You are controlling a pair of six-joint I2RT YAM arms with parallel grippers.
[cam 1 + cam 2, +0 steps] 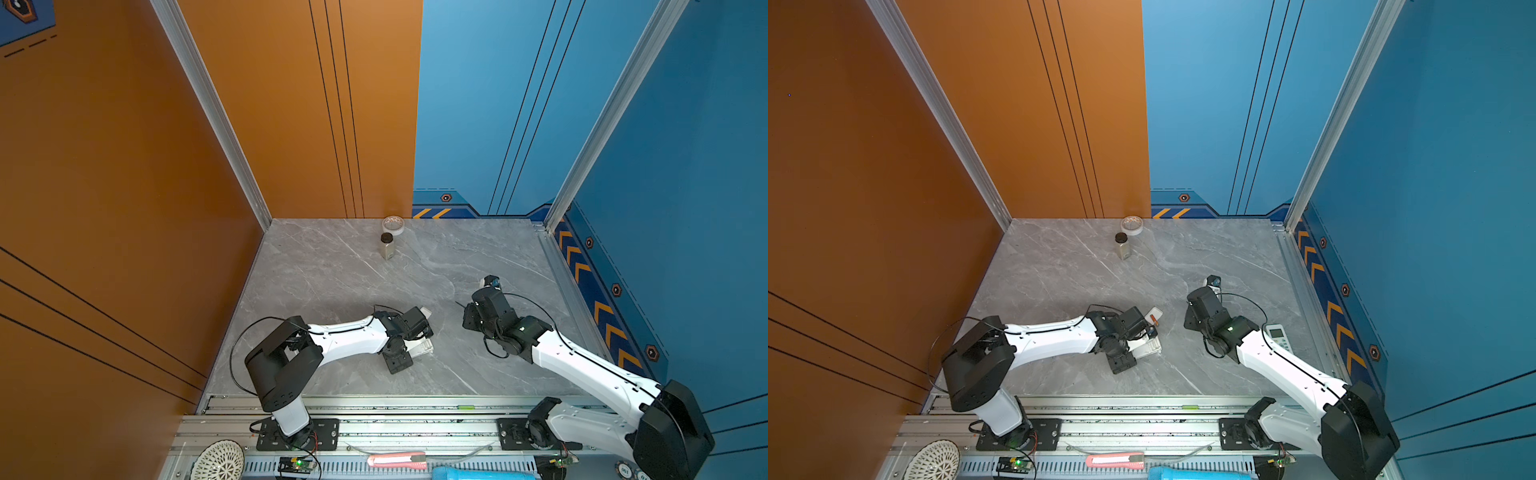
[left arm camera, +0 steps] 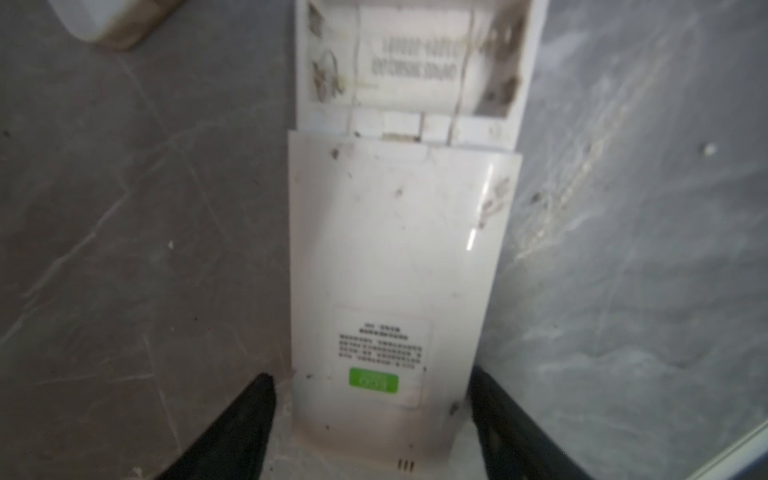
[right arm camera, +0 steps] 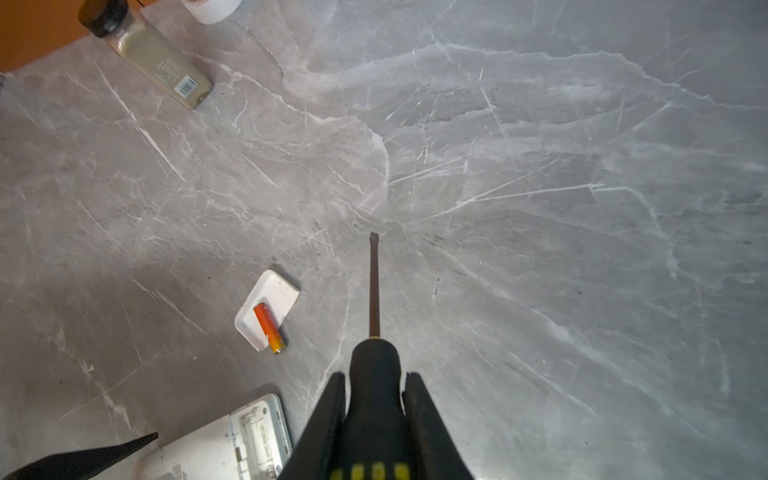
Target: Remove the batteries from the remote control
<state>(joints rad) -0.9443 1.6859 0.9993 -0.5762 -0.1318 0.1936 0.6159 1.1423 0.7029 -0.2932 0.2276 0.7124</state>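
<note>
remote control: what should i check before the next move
1. Left gripper open, straddling the remote control's end: ok.
2. Battery compartment uncovered: ok.
3. Compartment empty: cannot tell, the view is blurred.
4. Orange battery out, lying partly on the detached cover: ok.
5. Both cells accounted for: cannot tell, only one visible.
6. Right gripper shut on the screwdriver, tip clear of the remote: ok.
</note>
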